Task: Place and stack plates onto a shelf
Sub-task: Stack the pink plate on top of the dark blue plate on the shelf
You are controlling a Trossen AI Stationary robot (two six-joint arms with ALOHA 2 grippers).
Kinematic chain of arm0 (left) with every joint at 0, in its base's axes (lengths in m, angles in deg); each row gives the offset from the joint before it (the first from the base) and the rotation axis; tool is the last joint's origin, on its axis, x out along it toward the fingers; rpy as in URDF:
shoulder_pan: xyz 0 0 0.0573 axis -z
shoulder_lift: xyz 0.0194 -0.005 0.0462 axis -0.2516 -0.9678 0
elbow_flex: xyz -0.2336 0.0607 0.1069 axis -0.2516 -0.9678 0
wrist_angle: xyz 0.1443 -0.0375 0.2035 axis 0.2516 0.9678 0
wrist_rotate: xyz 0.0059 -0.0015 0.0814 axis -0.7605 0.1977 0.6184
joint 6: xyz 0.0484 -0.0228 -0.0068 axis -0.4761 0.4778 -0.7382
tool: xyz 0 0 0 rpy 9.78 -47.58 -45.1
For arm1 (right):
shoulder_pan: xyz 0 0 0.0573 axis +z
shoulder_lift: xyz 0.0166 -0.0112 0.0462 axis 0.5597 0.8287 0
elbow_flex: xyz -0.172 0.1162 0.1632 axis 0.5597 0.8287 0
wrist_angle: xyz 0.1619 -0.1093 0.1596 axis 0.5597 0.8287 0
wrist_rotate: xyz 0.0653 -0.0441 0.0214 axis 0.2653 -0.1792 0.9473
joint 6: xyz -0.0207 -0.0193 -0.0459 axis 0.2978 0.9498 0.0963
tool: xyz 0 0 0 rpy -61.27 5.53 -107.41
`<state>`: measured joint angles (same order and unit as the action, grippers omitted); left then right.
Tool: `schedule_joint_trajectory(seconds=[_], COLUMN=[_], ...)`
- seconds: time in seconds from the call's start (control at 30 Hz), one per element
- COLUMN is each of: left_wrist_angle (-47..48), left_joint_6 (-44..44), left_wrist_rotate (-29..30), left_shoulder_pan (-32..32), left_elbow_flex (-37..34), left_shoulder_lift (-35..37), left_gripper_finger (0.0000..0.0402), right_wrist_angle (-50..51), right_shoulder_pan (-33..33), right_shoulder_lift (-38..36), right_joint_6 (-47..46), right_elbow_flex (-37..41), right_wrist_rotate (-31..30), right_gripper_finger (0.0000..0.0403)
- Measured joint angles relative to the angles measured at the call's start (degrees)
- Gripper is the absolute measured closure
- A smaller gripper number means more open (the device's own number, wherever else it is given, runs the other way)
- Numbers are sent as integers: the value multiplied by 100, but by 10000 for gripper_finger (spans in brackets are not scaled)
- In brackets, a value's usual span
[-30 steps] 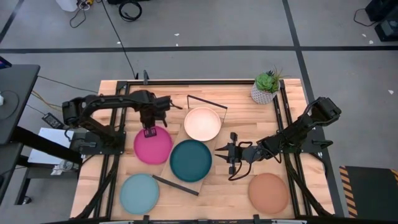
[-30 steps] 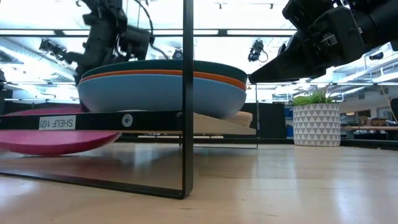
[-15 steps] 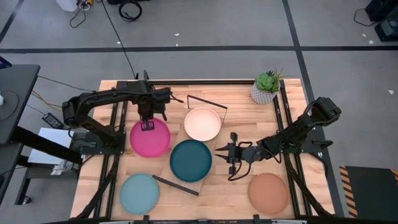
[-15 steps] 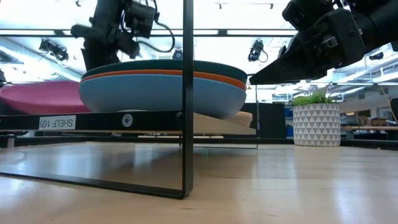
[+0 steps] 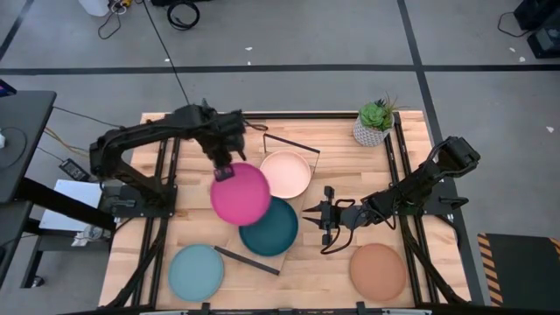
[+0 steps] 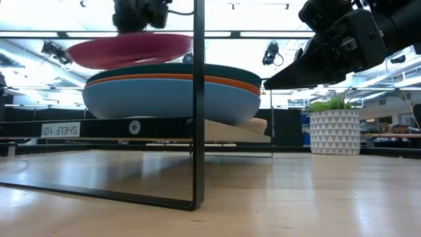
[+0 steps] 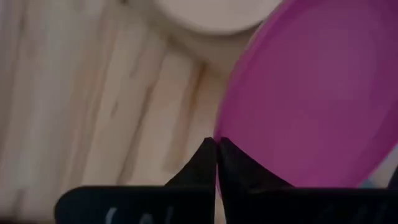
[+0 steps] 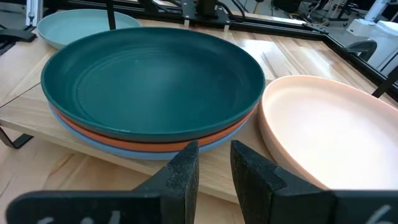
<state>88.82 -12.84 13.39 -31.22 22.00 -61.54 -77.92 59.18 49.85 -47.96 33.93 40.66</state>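
My left gripper (image 5: 222,171) (image 7: 216,155) is shut on the magenta plate (image 5: 241,195) (image 6: 128,49). The plate hovers over the left part of a stack topped by the dark teal plate (image 5: 273,229) (image 8: 155,81), with orange (image 8: 143,140) and blue plates under it. That stack and the cream plate (image 5: 289,172) (image 8: 336,137) rest on the shelf (image 5: 248,261) (image 6: 131,127). My right gripper (image 5: 308,213) (image 8: 214,165) waits open just right of the stack. The light blue plate (image 5: 196,272) and the tan-brown plate (image 5: 378,271) lie on the table. A grey plate is not in view. My left gripper pinches the magenta plate's rim (image 7: 219,142) between its two fingers, at the plate's far-left edge (image 5: 220,175), coming from above. The plate is lifted clear and hangs nearly level, slightly tilted, above the stack.
A potted plant (image 5: 374,123) stands at the table's far right corner. The shelf's black wire frames (image 5: 291,142) (image 6: 196,99) rise at both its ends. Bare wood lies between the light blue and tan-brown plates at the near edge.
My left gripper has raised the magenta plate off the table left of the shelf and carried it up and rightward. The plate, tilted low at first, now hangs clear above the dark teal stack. The right arm has kept still.
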Motion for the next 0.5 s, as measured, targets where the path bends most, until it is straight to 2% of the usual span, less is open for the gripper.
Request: schedule_joint_trajectory(seconds=[0.23, 0.5], left_wrist_angle=[-1104, -1470], left_joint_6=[599, 785], left_wrist_rotate=[-181, -286], left_shoulder_pan=[984, 1307], left_elbow_flex=[-2, -9], left_shoulder_lift=[-537, -1099], left_gripper_finger=[395, 391], right_wrist_angle=[-24, -37], right_shoulder_pan=[0, 0], right_shoulder_lift=[0, 0], right_joint_6=[-22, -24], right_elbow_flex=[0, 0], right_wrist_rotate=[-2, -4], right_gripper_finger=[305, 305])
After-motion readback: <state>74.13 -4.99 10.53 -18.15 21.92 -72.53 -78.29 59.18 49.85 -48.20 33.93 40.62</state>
